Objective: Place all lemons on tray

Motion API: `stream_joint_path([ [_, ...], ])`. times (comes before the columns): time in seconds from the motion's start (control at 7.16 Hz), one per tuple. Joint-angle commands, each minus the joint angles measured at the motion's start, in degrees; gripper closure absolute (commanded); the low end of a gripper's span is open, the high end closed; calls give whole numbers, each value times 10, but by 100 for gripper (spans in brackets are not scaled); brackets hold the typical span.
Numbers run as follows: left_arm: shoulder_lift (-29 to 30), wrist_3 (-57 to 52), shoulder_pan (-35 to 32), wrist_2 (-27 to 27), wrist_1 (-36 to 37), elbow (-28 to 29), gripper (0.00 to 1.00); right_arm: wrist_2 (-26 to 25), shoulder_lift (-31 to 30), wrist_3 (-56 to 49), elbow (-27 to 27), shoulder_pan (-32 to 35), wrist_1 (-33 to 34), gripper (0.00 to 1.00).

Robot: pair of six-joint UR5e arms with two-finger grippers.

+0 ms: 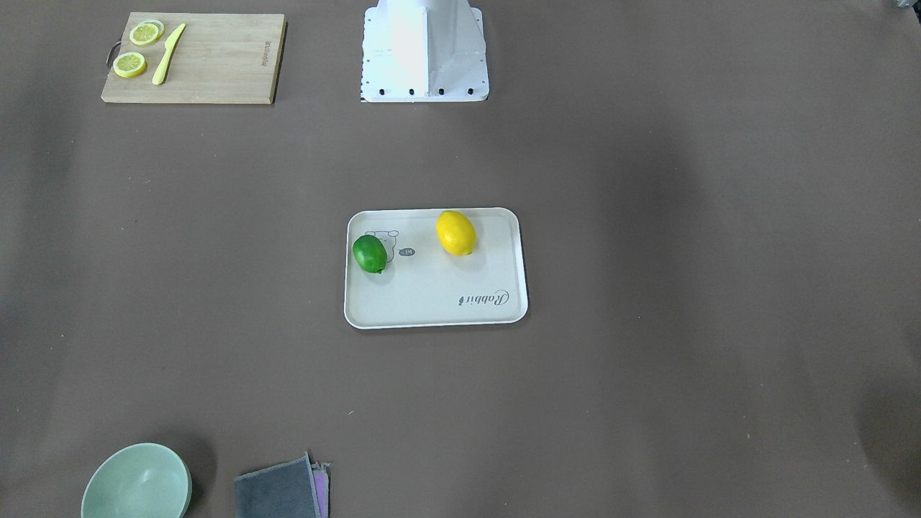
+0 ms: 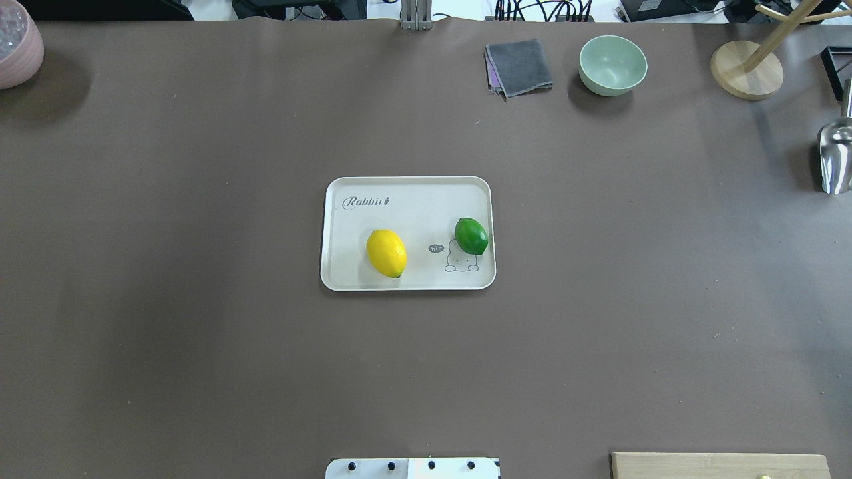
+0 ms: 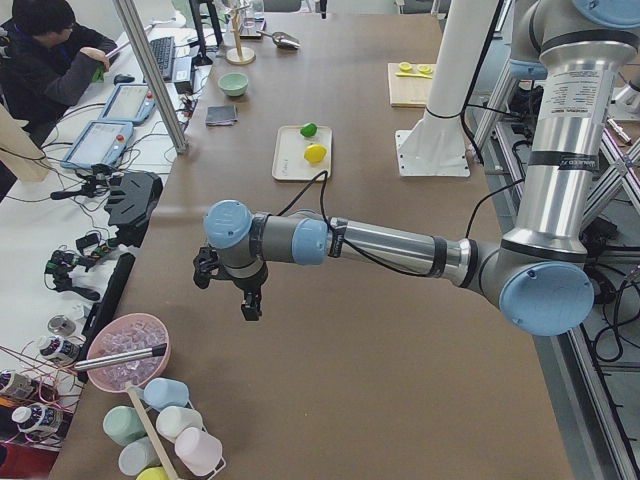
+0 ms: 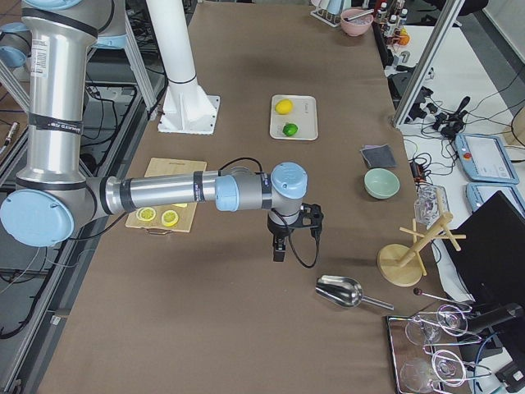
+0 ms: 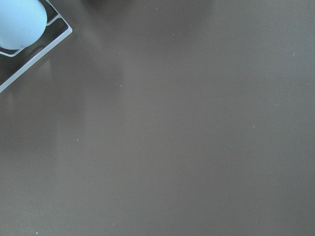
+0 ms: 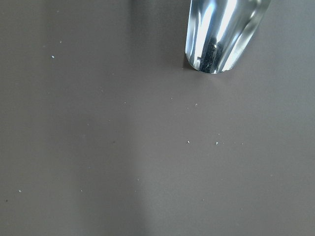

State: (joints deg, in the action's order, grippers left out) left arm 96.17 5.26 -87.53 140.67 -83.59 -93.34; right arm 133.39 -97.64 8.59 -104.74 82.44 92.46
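The bright yellow lemon (image 2: 386,253) and the glossy green lemon (image 2: 471,235) both lie on the off-white "Rabbit" tray (image 2: 406,193) at the table's middle. They also show in the front view: yellow lemon (image 1: 455,232), green lemon (image 1: 369,253), tray (image 1: 446,302). My left gripper (image 3: 250,305) hangs over bare table far from the tray, near the table's left end. My right gripper (image 4: 279,253) hangs near the right end, close to a metal scoop. Each gripper shows only in a side view, so I cannot tell whether it is open or shut.
A wooden cutting board (image 1: 216,65) with lemon slices and a yellow knife lies near my base on the right side. A green bowl (image 2: 612,64) and grey cloth (image 2: 519,66) sit at the back just right of the middle; a wooden stand (image 2: 745,70) and metal scoop (image 2: 835,156) sit at the far right. A pink bowl (image 2: 16,43) stands far left.
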Motion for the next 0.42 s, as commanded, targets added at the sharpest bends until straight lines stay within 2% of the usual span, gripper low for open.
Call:
stream_joint_path([
  [0.0,-6,0,2,11,0,0,2,2,1,-1,5,-1,0,0],
  [0.28,-6,0,2,11,-1,-3,2,2,1,-1,5,-1,0,0],
])
